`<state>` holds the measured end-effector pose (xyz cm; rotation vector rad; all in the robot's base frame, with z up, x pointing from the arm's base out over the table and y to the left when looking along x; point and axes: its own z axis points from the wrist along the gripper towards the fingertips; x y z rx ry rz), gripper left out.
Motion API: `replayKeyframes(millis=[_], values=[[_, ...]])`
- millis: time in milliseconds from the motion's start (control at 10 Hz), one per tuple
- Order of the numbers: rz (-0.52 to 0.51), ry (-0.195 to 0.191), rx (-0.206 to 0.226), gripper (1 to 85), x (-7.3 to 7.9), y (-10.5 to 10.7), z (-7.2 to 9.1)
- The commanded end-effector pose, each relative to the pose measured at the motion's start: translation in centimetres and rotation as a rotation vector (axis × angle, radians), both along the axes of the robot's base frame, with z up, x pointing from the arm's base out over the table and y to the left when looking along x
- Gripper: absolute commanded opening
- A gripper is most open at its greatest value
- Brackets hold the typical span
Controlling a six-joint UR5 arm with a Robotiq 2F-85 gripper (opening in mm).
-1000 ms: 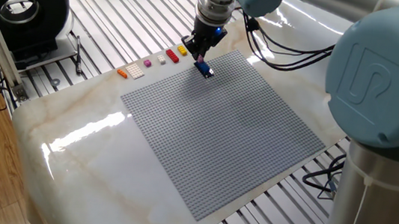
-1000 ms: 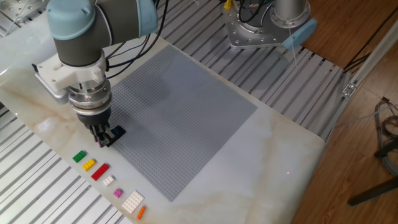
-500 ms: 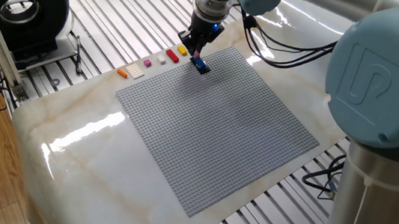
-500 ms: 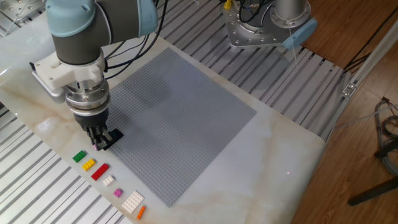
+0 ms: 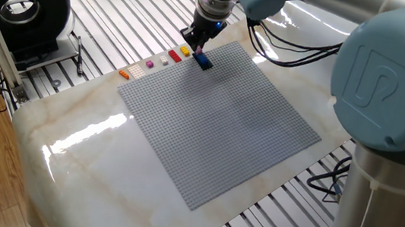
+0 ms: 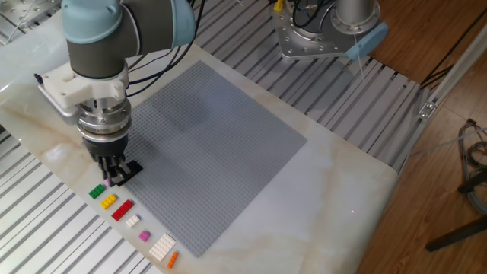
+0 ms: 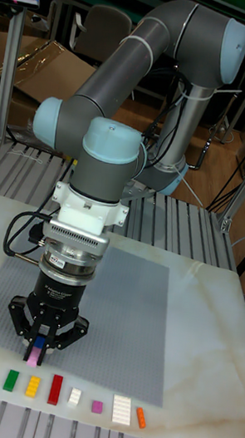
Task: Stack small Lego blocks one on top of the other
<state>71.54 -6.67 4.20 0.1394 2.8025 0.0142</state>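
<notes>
Marble-look counter (image 5: 68, 152) with a big grey baseplate (image 5: 224, 124) on it, lab clutter behind. Tool (image 7: 37, 350) is down at the plate's edge nearest the row of loose bricks, fingers pinched narrow on a pink brick (image 7: 35, 356). Right beside it sits a blue brick (image 5: 203, 62) between the fingers, so I'd guess pink is going onto blue. Can't tell if they're touching yet. Spare bricks are lined up on the counter just off the plate: green (image 7: 11, 379), yellow (image 7: 32, 385), red (image 7: 55, 388), small white (image 7: 75, 396), small pink (image 7: 97, 407), bigger white (image 7: 122, 409), orange (image 7: 142, 417). These are tiny, light, hard plastic, pretty slick. Grip the flat side walls, studs up, and keep them square or they'll twist out.
</notes>
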Motion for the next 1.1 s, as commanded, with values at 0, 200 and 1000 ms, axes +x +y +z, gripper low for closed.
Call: replayKeyframes(millis=[0,200,1000], values=[[-0.036,-0.049,0.066,1.0,1.2,1.1,0.6],[-0.063,-0.05,0.149,1.0,1.3,2.8,0.6],[-0.03,-0.031,0.1,1.0,0.2,1.3,-2.2]])
